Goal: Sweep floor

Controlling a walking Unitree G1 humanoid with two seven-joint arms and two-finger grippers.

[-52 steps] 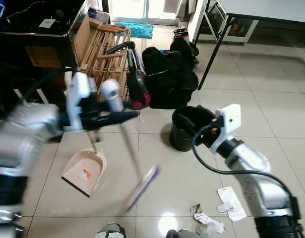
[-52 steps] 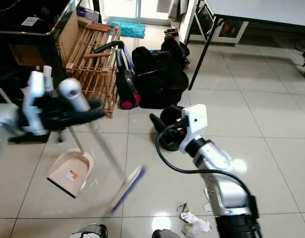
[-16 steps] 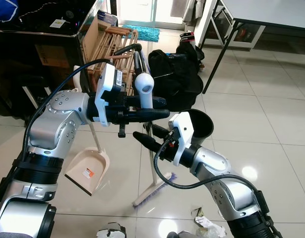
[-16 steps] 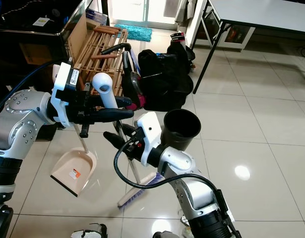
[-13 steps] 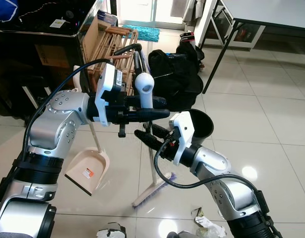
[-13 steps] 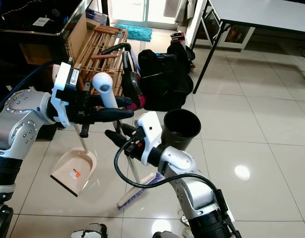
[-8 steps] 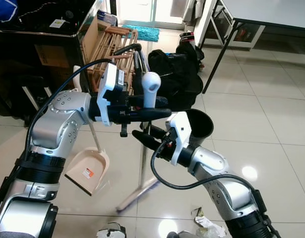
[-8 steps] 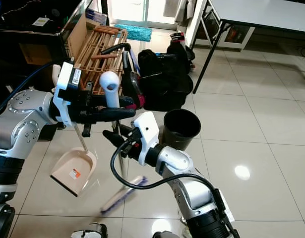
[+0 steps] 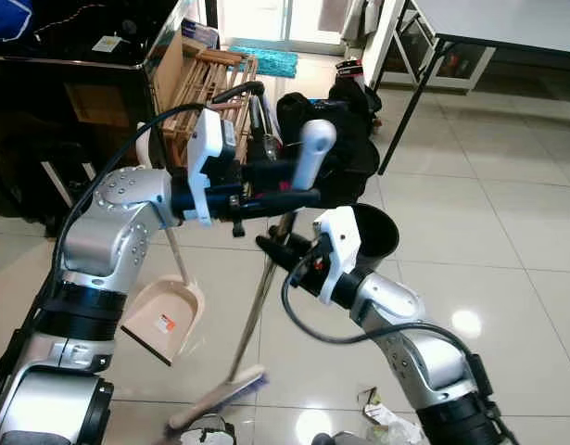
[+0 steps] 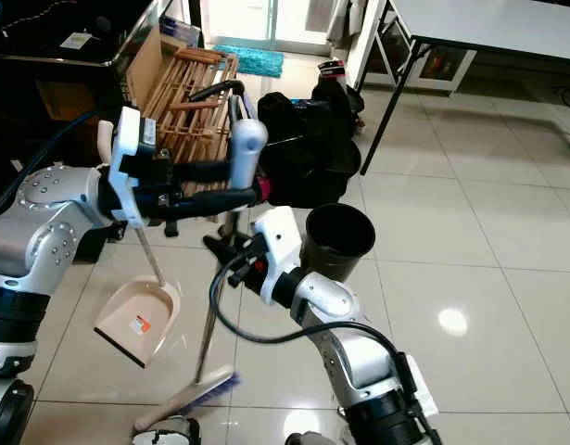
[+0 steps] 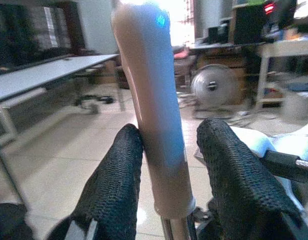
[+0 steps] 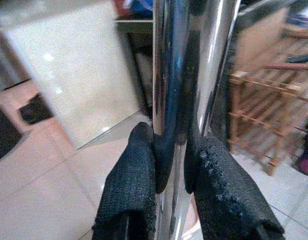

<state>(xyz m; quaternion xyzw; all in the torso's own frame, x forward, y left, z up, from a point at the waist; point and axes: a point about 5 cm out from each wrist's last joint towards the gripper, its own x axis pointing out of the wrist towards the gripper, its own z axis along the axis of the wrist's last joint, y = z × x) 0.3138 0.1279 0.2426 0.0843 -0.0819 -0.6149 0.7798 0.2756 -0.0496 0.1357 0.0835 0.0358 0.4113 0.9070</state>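
The broom has a white grip (image 9: 314, 148), a shiny metal pole (image 9: 257, 311) and a brush head (image 9: 220, 401) on the tiles near my feet. My left gripper (image 9: 298, 188) is shut on the white grip; the left wrist view shows the grip (image 11: 154, 125) squeezed between both black fingers (image 11: 116, 187). Lower down, my right gripper (image 9: 277, 248) is shut on the pole, seen close in the right wrist view as a pole (image 12: 186, 95) between the pads (image 12: 131, 190). Crumpled paper scraps (image 9: 388, 422) lie on the floor at the lower right.
A beige dustpan (image 9: 164, 320) stands on the tiles to the left. A black bin (image 9: 375, 234) sits behind my right arm. Black bags (image 9: 335, 148), a vacuum and a wooden rack (image 9: 210, 83) crowd the back. A table (image 9: 493, 19) stands at the far right.
The broom has swung: its brush head moved left and toward my feet, while the white grip tipped to the right. Both grippers kept their hold.
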